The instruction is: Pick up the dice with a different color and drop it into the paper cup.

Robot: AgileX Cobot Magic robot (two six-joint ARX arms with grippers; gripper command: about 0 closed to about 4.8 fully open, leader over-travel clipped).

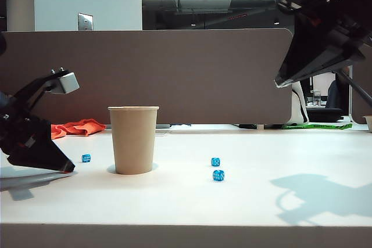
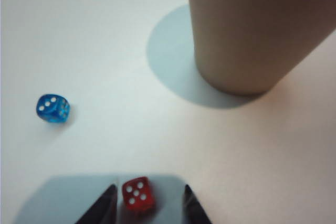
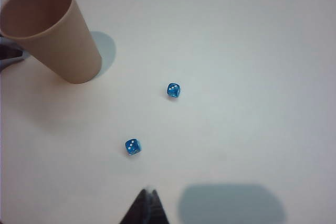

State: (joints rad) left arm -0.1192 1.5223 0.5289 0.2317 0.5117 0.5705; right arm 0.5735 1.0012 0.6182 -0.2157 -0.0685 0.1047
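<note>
1. The left gripper (image 2: 147, 205) is low over the white table (image 1: 261, 201), on the left side of the exterior view, with its dark fingertips (image 2: 105, 203) a little way apart.
2. The red die (image 2: 138, 194) lies on the table between those two fingertips, five white dots up. Neither fingertip appears to touch it, so nothing is gripped.
3. The paper cup (image 1: 133, 139) stands upright on the table, just to the right of the left gripper in the exterior view and well clear of the red die.
4. One blue die (image 2: 53, 109) rests near the left gripper, on the side away from the cup; in the exterior view it shows between the gripper and the cup.
5. Two more blue dice (image 1: 217, 168) sit close together on the table, to the right of the cup.
6. The right gripper (image 3: 147, 203) hangs high above the table, its tips pressed together and holding nothing.
7. An orange cloth (image 1: 78, 127) lies at the back left.
</note>
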